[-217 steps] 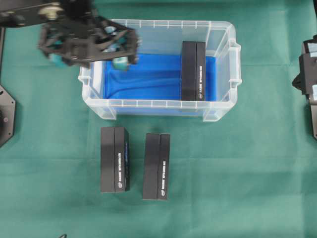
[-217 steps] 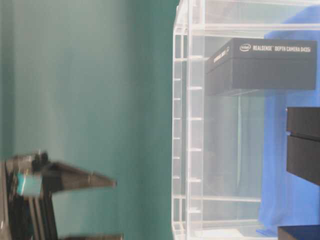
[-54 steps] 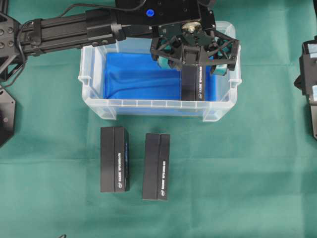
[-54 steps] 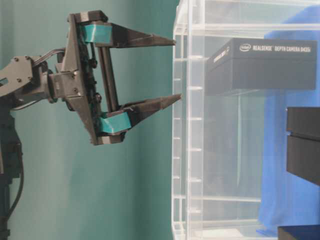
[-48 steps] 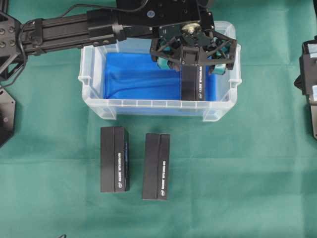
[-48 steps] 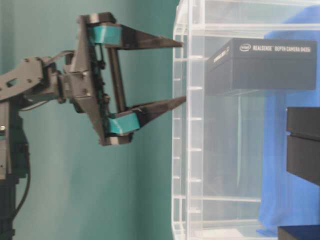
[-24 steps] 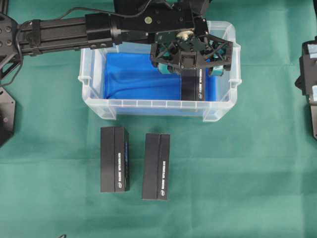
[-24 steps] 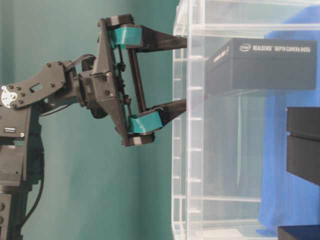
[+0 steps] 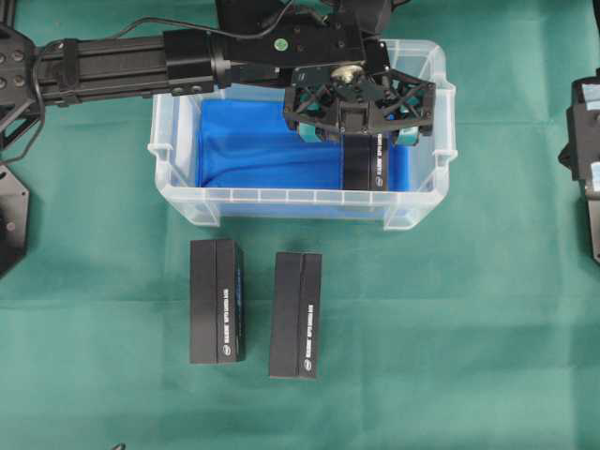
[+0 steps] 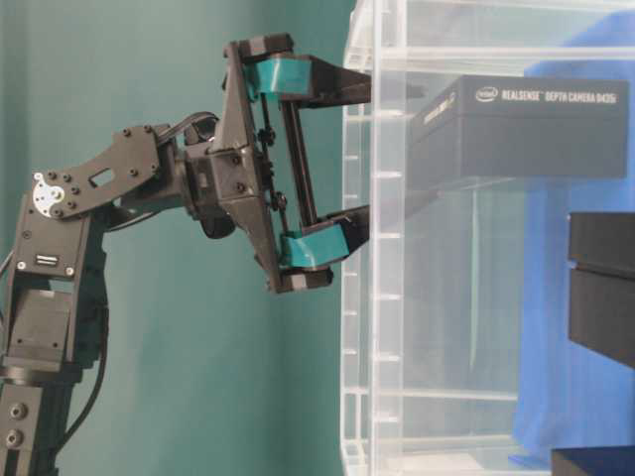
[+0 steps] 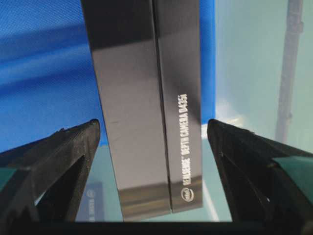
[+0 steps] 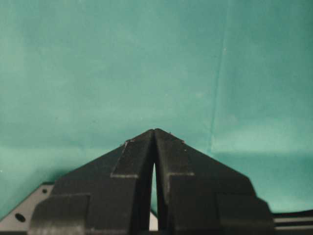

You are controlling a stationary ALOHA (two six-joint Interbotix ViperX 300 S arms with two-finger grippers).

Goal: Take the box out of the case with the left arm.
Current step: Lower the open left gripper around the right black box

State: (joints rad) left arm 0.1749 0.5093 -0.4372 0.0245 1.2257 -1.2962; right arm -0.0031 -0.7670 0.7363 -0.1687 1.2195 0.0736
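The box [image 9: 367, 169], black with white lettering, lies at the right end of the case [image 9: 281, 196], a clear tub lined with blue cloth [image 9: 253, 150]. My left gripper [image 9: 362, 127] hangs open above that end, one finger on each side of the box. In the left wrist view the box [image 11: 146, 107] sits between the fingers [image 11: 63, 156] with a gap on both sides, and the left gripper [image 11: 152, 125] touches nothing. From table level the left gripper [image 10: 371, 149] has its tips just past the case's rim [image 10: 362, 327], close to the box [image 10: 526, 129]. My right gripper [image 12: 154, 132] is shut and holds nothing, over green cloth.
Two more black boxes [image 9: 217, 300] [image 9: 296, 314] lie side by side on the green cloth in front of the case. The right arm [image 9: 584, 159] rests at the table's right edge. The left arm's long segment [image 9: 122, 61] crosses the case's back left corner.
The left gripper has sunk lower, and its fingertips have passed the case's rim to straddle the box. Its jaws stayed equally wide. The right arm is still.
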